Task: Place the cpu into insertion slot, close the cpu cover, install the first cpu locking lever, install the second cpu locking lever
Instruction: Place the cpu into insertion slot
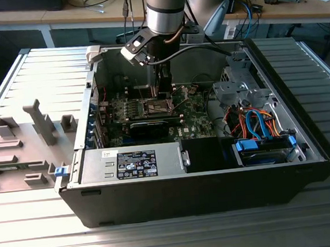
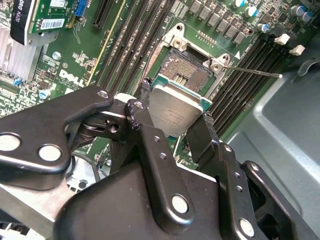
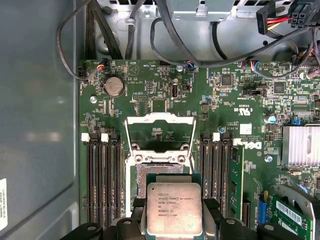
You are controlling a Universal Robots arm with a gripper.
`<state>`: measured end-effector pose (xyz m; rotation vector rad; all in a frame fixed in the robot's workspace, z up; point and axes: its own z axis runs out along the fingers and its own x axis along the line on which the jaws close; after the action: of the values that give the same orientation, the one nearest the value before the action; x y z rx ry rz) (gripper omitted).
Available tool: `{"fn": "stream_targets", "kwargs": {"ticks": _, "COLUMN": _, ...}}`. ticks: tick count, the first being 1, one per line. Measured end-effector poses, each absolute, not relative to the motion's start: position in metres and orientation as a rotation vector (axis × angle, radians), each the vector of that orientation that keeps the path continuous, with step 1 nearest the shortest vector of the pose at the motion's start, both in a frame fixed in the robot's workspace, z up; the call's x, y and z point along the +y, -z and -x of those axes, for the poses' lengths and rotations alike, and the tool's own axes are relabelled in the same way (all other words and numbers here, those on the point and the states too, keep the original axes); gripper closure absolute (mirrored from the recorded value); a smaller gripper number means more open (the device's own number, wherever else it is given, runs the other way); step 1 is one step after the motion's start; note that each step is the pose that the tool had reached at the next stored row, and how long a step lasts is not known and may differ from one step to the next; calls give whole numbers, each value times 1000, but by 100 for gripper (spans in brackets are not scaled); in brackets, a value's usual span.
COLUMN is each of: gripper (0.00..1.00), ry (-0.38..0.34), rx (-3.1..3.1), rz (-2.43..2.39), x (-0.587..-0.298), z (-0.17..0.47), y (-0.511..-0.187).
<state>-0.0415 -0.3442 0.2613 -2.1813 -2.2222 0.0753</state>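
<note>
At the exterior view's left, grey plastic fixtures (image 1: pixel 41 125) sit on the ribbed metal table (image 1: pixel 42 238). In the middle lies the open computer case (image 1: pixel 206 198). The arm (image 1: pixel 166 10) drops almost straight down into it, wrist vertical, with the tool (image 1: pixel 163 92) aimed at the green motherboard (image 1: pixel 193 118).

In both wrist views the tool is pinching the cpu (image 2: pixel 174 111) by two opposite edges, one finger (image 2: pixel 145 107) on each side, the silver face turned up toward the cameras. The chip hangs just above the insertion slot (image 2: pixel 191 69), overlapping its near edge, and the bare contacts show beyond it.

The cpu cover (image 3: pixel 160 118) is swung open past the slot. A thin metal lever (image 2: pixel 252 71) juts out sideways across the memory slots (image 2: pixel 260 55). At the exterior view's right, blue and orange cables (image 1: pixel 257 124) loop inside the case.
</note>
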Motion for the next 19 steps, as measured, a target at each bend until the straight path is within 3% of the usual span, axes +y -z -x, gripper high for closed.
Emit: {"fn": "stream_targets", "kwargs": {"ticks": 19, "gripper": 46, "ry": -75, "rx": -2222, "rz": 2181, "x": -338, "z": 42, "y": -252}}
